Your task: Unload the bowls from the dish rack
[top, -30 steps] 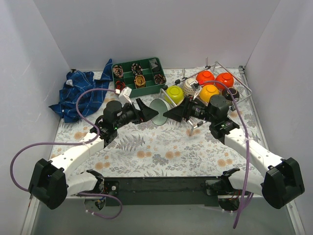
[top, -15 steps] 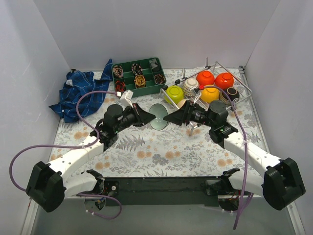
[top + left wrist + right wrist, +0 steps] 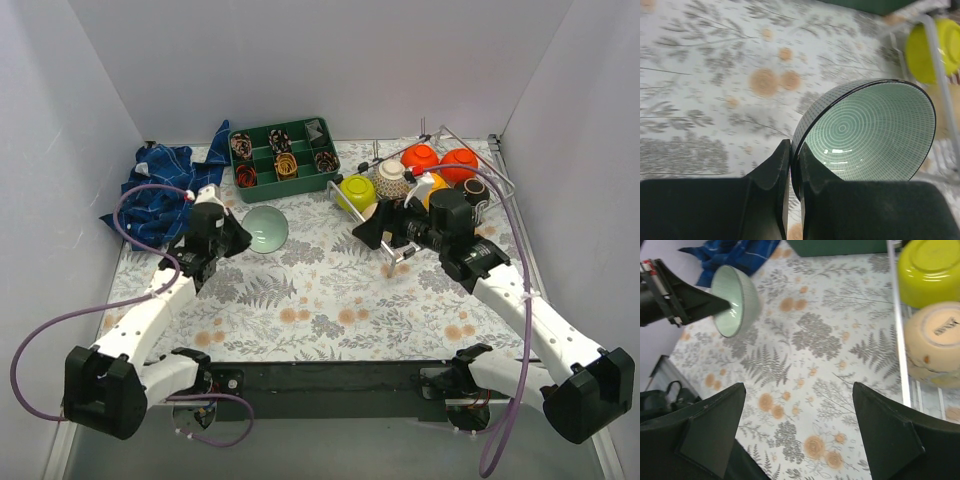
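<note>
- White walls closed in the floral bench [image 3: 330, 300], crowded at 10 o'clock by a blue cloth [image 3: 160, 190].
- Dish rack [image 3: 497, 170] sat at 1 o'clock, holding seven bowls [image 3: 420, 157].
- Pale mint bowl [image 3: 266, 228], at 10 o'clock, hung tilted from a thin rim pinch, so it could slip or roll.
- Left gripper [image 3: 792, 150] clenched that rim, while the right gripper [image 3: 799, 385] gaped, empty.

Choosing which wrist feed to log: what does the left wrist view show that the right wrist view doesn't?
Only left wrist: fine rings inside the pale mint bowl. Only right wrist: the blue cloth, the open right gripper. Both: that bowl pinched by the left gripper, the lime green bowl, the bottom-up beige bowl, the floral table cover.
</note>
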Controlling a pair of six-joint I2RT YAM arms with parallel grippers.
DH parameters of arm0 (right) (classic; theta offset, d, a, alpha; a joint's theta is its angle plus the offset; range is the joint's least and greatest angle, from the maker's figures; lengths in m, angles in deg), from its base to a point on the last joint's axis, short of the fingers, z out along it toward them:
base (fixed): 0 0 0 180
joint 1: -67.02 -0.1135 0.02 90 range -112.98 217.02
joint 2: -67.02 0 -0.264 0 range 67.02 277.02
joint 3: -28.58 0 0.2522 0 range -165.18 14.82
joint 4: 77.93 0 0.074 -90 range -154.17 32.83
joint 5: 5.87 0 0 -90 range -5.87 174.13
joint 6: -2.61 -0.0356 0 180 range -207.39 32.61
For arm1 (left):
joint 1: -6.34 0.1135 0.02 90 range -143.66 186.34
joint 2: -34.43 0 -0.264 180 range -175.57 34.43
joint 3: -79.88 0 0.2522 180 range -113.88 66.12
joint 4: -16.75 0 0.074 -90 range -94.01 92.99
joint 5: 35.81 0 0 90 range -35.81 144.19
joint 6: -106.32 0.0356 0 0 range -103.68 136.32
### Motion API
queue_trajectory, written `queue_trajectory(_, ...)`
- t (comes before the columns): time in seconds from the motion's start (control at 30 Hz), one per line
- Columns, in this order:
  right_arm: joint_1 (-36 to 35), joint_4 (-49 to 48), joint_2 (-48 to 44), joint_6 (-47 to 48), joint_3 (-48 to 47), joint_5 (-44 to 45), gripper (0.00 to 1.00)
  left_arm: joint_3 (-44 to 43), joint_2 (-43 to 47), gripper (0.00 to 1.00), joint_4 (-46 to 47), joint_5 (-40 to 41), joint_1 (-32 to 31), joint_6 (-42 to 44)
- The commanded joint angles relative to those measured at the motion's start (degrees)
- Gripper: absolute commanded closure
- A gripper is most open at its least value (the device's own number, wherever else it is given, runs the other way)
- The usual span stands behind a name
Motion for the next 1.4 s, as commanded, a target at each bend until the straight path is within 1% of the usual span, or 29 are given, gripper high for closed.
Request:
queue_trajectory(0.0, 0.25, 12.55, -0.49, 7.78, -4.93, 11.83, 0.04, -3.84, -3.53, 1.00, -3.81, 3.47, 6.49, 3.93)
queue_trajectory(0.07, 0.25, 13.62, -0.48, 8.49, -5.29, 12.54, 0.04, -5.68, -8.35, 1.00, -4.60, 3.30, 8.60, 4.63)
queue_trajectory(0.1, 0.25, 14.32, -0.48, 8.66, -5.46, 12.54, 0.04, -6.56, -10.29, 1.00, -4.87, 2.26, 10.62, 4.90)
queue_trajectory(0.17, 0.25, 14.94, -0.31, 9.28, -5.64, 12.98, 0.04, -8.93, -14.94, 1.00, -4.96, 0.93, 12.56, 5.25)
queue_trajectory(0.2, 0.25, 15.20, -0.22, 9.45, -5.73, 13.24, 0.04, -9.90, -16.28, 1.00, -5.04, -0.38, 14.57, 5.25)
queue_trajectory(0.3, 0.25, 15.56, 0.04, 9.63, -5.73, 13.51, 0.04, -13.06, -21.01, 1.00, -4.96, -1.44, 17.04, 4.73)
queue_trajectory(0.43, 0.25, 16.08, 0.31, 9.81, -5.55, 14.04, 0.04, -16.05, -26.48, 1.00, -3.38, -5.30, 18.37, 3.41)
queue_trajectory(0.5, 0.25, 16.44, 0.39, 10.16, -5.38, 14.12, 0.04, -17.98, -28.50, 1.00, -3.29, -5.31, 20.21, 3.23)
queue_trajectory(0.6, 0.33, 16.35, 0.57, 9.98, -4.94, 14.74, 0.04, -19.74, -31.31, 1.00, -3.37, -5.31, 20.39, 3.41)
queue_trajectory(0.7, 0.34, 16.26, 1.10, 9.63, -4.50, 14.83, 0.03, -19.84, -32.46, 0.89, -3.46, -6.45, 20.48, 3.23)
queue_trajectory(0.73, 0.34, 16.35, 1.19, 9.46, -4.41, 14.74, 0.02, -19.23, -32.46, 0.81, -3.20, -6.72, 20.48, 3.23)
queue_trajectory(0.77, 0.34, 16.26, 1.27, 9.37, -4.32, 14.57, 0.02, -18.96, -32.29, 0.78, -3.20, -6.81, 20.48, 3.40)
queue_trajectory(0.83, 0.34, 16.00, 1.62, 9.46, -3.88, 14.48, 0.02, -18.26, -31.94, 0.74, -3.11, -6.72, 20.48, 3.75)
queue_trajectory(0.87, 0.34, 15.91, 1.71, 9.37, -3.79, 14.74, 0.02, -18.17, -31.59, 0.70, -3.11, -6.72, 20.48, 3.84)
queue_trajectory(0.93, 0.42, 15.82, 2.06, 9.46, -4.14, 14.92, 0.01, -17.64, -30.88, 0.64, -3.11, -6.89, 20.48, 3.85)
queue_trajectory(1.0, 0.95, 15.82, 2.59, 9.37, -4.67, 17.02, 0.01, -17.12, -28.96, 0.54, -3.20, -6.72, 20.48, 4.02)
queue_trajectory(1.07, 1.56, 15.91, 3.03, 9.63, -5.81, 17.64, 0.01, -16.50, -27.11, 0.48, -3.29, -6.19, 20.48, 4.37)
queue_trajectory(1.1, 2.52, 15.91, 3.81, 9.63, -6.34, 17.73, 0.02, -16.15, -25.27, 0.41, -3.37, -6.02, 20.39, 4.46)
queue_trajectory(1.17, 3.84, 15.91, 4.52, 8.41, -7.13, 17.47, 0.01, -15.71, -23.50, 0.34, -3.81, -6.19, 20.48, 4.46)
queue_trajectory(1.2, 5.42, 16.00, 5.13, 7.88, -7.31, 17.29, 0.01, -15.62, -22.45, 0.27, -3.99, -6.28, 20.39, 4.46)
queue_trajectory(1.23, 6.30, 15.82, 5.49, 7.09, -7.48, 16.94, 0.01, -15.53, -20.70, 0.22, -4.42, -6.54, 20.30, 4.72)
queue_trajectory(1.27, 7.36, 15.82, 5.93, 6.65, -7.83, 15.63, 0.01, -15.36, -19.64, 0.19, -4.60, -6.63, 20.22, 4.90)
queue_trajectory(1.3, 9.89, 15.73, 6.98, 5.86, -8.01, 13.88, 0.01, -15.09, -18.76, 0.13, -5.04, -6.63, 19.61, 5.16)
queue_trajectory(1.33, 11.31, 15.73, 7.60, 5.33, -8.27, 12.38, 0.02, -14.92, -16.75, 0.11, -5.13, -6.81, 19.25, 5.86)
queue_trajectory(1.37, 12.80, 15.73, 8.30, 4.63, -8.36, 8.97, 0.01, -14.74, -15.60, 0.09, -5.04, -6.55, 19.34, 6.30)
